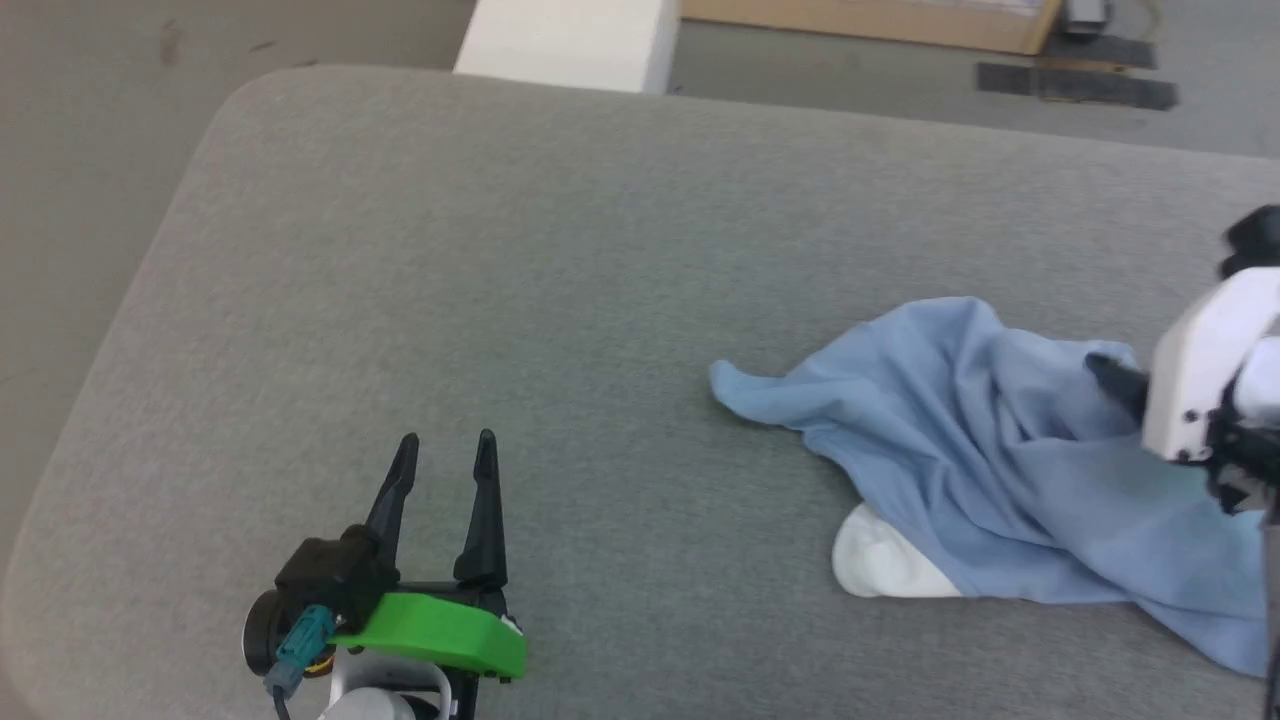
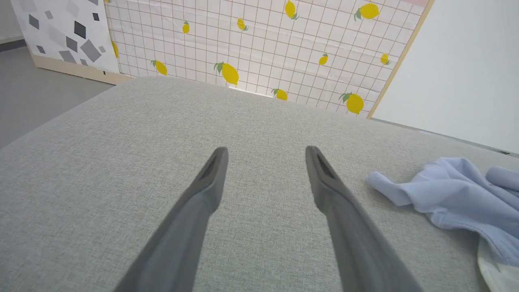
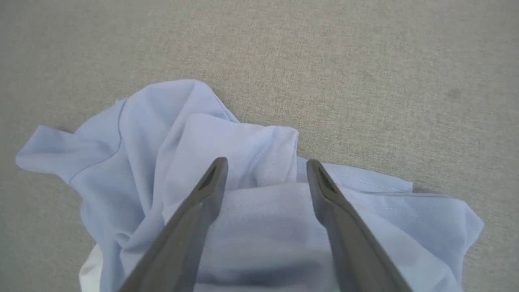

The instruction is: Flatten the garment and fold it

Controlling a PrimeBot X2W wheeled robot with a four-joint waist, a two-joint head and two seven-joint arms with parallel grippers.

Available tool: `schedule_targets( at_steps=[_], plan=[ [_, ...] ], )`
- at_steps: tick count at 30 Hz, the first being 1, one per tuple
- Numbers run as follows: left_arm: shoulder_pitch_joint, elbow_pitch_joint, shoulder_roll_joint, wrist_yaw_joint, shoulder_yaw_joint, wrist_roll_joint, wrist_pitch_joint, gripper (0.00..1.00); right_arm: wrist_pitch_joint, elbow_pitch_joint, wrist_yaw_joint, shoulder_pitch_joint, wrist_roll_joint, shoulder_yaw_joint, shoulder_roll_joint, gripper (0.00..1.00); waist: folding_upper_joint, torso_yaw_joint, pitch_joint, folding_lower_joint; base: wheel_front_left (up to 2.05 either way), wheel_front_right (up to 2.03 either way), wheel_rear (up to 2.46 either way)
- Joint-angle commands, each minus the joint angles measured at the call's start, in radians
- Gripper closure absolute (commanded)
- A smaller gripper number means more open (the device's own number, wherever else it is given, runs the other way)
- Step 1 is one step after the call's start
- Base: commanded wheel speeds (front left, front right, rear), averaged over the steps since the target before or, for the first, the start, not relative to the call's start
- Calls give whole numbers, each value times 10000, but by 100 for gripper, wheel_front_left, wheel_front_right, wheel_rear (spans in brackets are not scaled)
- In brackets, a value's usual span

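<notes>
The garment (image 1: 980,450) is a light blue shirt lying crumpled in a heap on the right side of the grey table (image 1: 560,300), a white patch poking out at its near edge. My right gripper (image 3: 265,168) hovers open just above the heap's folds (image 3: 251,154), nothing between its fingers; in the head view its white wrist (image 1: 1200,380) covers the shirt's right part. My left gripper (image 1: 445,450) stands open over bare table at the lower left, well clear of the garment (image 2: 454,198), which lies to its right.
The table's rounded left corner and far edge drop to a grey floor (image 1: 90,150). A white block (image 1: 570,40) and a wooden board (image 1: 870,20) stand beyond the far edge. A lemon-print panel (image 2: 263,48) rises behind the table in the left wrist view.
</notes>
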Motion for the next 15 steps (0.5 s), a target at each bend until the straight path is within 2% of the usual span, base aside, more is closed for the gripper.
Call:
schedule_targets(
  at_steps=[1,8,10,11,12,15],
  plan=[
    [-167,18,-24,-38,-21,-5,-38,0,-71,312,-15,-135,-179,183,-35,0,0,452,340,0,0,0,0],
    [-474,-1,-24,-23,-257,-129,-38,0,294,1684,-15,-51,-756,564,-218,0,0,902,768,0,0,0,0],
    [-563,-20,-24,31,-300,-186,-38,0,17,1672,-15,-127,-802,736,-372,67,0,954,842,0,0,0,0],
    [-578,-30,-24,56,-306,-209,-38,0,-103,1639,-15,-167,-807,803,-437,91,0,960,847,0,0,0,0],
    [-590,-26,-24,95,-308,-242,-38,0,-296,1559,-15,-268,-762,943,-539,100,0,948,817,0,0,0,0],
    [-523,37,-24,155,-303,-309,-38,0,-682,1285,-15,-657,-547,1285,-827,100,0,901,657,0,0,0,0]
  ],
)
